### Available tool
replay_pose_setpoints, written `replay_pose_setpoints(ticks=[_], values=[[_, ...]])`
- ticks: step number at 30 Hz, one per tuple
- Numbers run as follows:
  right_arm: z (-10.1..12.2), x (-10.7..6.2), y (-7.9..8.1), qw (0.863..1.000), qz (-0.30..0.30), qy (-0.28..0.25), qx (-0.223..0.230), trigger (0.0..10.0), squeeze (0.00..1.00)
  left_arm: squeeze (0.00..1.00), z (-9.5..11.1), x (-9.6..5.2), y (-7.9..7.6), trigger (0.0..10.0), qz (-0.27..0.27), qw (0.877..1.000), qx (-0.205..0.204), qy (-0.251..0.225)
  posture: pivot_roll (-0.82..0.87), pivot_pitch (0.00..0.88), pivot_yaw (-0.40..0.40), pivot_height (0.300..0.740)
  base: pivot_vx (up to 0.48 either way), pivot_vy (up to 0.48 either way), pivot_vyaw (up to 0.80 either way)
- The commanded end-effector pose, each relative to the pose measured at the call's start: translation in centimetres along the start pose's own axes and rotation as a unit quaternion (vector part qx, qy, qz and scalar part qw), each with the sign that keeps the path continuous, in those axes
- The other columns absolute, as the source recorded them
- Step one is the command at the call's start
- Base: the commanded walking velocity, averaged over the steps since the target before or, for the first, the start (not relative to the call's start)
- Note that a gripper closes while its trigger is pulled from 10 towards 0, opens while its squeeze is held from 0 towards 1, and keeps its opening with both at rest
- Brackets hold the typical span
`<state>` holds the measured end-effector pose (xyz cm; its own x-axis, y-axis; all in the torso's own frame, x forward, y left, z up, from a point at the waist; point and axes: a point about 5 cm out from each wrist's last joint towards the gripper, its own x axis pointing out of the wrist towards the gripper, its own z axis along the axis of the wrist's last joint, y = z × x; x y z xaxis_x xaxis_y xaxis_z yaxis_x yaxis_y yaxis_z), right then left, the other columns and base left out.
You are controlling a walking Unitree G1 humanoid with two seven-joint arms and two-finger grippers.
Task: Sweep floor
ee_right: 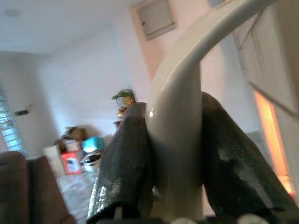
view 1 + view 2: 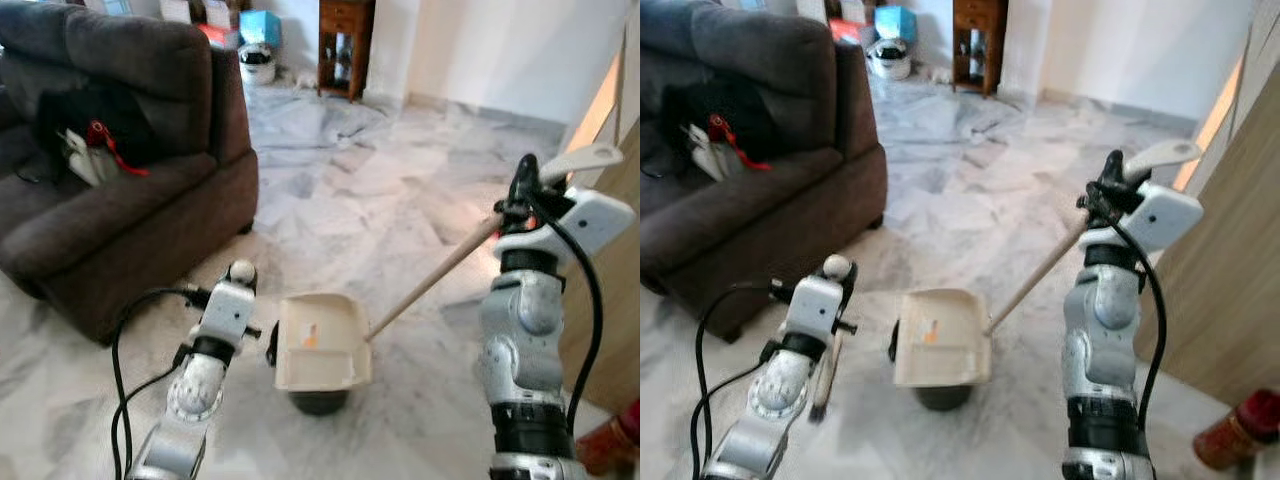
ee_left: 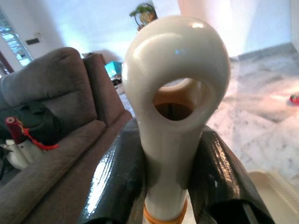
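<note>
Two tools are in hand above the marble floor [image 2: 380,190]. A cream dustpan [image 2: 320,342] sits low between the robot's arms, its tray open upward with a small orange mark inside, something dark beneath it. A long pale wooden handle [image 2: 435,275] slants up from the pan's right edge to the right gripper [image 2: 525,190], which is raised near the right arm's top. In the right wrist view its two black fingers [image 1: 126,163] press against both sides of the handle's cream end piece [image 1: 180,135], closed firmly on it.

The left gripper [image 3: 163,182] is just left of the dustpan. In the left wrist view its fingers [image 3: 117,182] clamp a white broom handle tip [image 3: 175,88] with a hanging hole through it; the rounded tip [image 2: 242,271] pokes up above the left wrist. A dark brush end [image 2: 821,400] hangs low beside the left forearm.

A dark brown sofa [image 2: 120,200] stands to the left with a black bag [image 2: 85,125] and white items on its seat. Farther back are a wooden cabinet [image 2: 345,45] and a white pot [image 2: 257,62]. A wooden panel [image 2: 1240,270] stands on the right, a red-capped bottle [image 2: 1235,430] at its foot.
</note>
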<state>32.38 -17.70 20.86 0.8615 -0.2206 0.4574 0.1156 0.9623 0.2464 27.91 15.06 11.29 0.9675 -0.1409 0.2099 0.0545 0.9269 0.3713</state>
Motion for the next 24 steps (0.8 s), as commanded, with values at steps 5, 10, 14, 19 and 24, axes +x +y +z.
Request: replay_pose_setpoints(ticks=[5,10,14,19,24], values=[[2.0,0.8,0.1,0.999,-0.005,-0.045,0.023,10.0,0.00,0.00,1.4,0.6,0.1,10.0,0.006,0.999,0.009,-0.033,0.08,0.000,0.015,0.740,0.327,0.000,0.00],[2.2,1.0,0.5,0.998,0.002,-0.050,0.026,10.0,0.00,0.00,1.5,0.7,0.1,10.0,0.007,0.999,0.006,-0.036,0.08,0.000,0.012,0.740,0.323,0.000,0.00],[3.1,1.2,1.0,0.997,0.011,-0.064,0.033,10.0,0.00,0.00,1.6,0.7,0.1,10.0,0.009,0.999,0.004,-0.038,0.08,0.000,0.013,0.740,0.326,0.000,0.00],[3.5,1.2,1.7,0.996,0.031,-0.072,0.039,10.0,0.00,0.00,1.7,0.8,0.1,10.0,0.010,0.999,0.003,-0.042,0.08,0.000,0.015,0.740,0.324,0.000,0.00],[3.3,1.0,2.3,0.996,0.050,-0.068,0.039,10.0,0.00,0.00,1.8,0.9,0.0,10.0,0.005,0.999,-0.003,-0.048,0.08,0.000,0.016,0.740,0.052,0.000,0.00]])
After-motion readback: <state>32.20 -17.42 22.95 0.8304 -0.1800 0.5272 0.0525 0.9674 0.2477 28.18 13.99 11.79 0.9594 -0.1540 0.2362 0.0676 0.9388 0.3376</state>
